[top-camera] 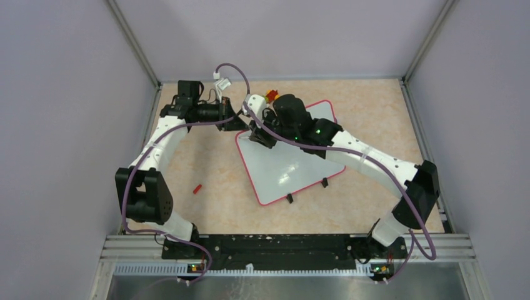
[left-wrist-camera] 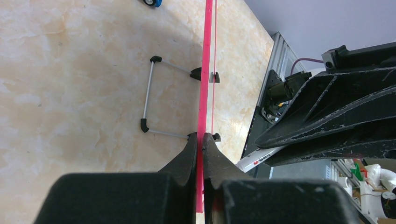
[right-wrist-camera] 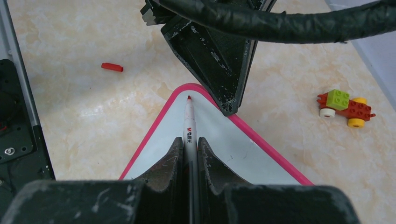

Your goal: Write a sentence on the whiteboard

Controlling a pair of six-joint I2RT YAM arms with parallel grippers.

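Item: whiteboard point(top-camera: 294, 169), flat white face with pink rim, gripped at one rounded corner, with a marker held over that corner.
Left hand point(left-wrist-camera: 201, 140): fingers closed tight on the pink rim, which is seen edge-on and runs straight ahead of the fingertips. On the opposite edge are black clips point(left-wrist-camera: 196, 73) and a folded-out wire stand point(left-wrist-camera: 147, 99), with counter point(left-wrist-camera: 70, 93) showing on both sides. Right hand point(right-wrist-camera: 189, 142): fingers closed on a white marker point(right-wrist-camera: 188, 123), its red tip forward and just inside the corner's rim; whether the tip touches the board cannot be told. A finger of the left hand crosses the rim close ahead of the tip. To the left in the right hand's view, a red cap point(right-wrist-camera: 112, 67) lies well apart. To the right, a brick toy car point(right-wrist-camera: 345, 103) stands clear of the rim.
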